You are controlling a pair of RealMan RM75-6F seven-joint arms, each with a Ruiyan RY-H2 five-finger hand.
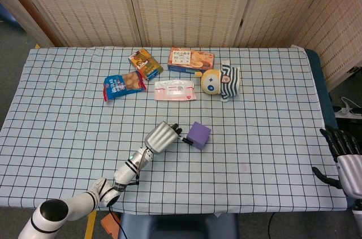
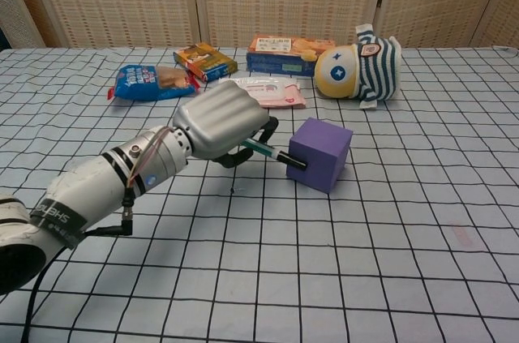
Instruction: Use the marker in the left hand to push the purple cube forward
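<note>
- Marker barrel was mostly hidden inside the left hand, which gripped it; only the tip end showed.
- Right hand was cut off at the frame edge, fingers spread, holding nothing.
- Cube was purple, rotated on the table, touching the marker tip.

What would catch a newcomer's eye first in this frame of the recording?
The silver robotic left hand stands out mid-table, holding a thin green-and-black marker whose tip meets the side of the small purple foam cube. Behind them, near the table's far edge, sits a yellow-faced plush toy in a striped navy-and-white outfit beside a row of snack packs. The dark-fingered right hand idles at the table's right edge, holding nothing.
</note>
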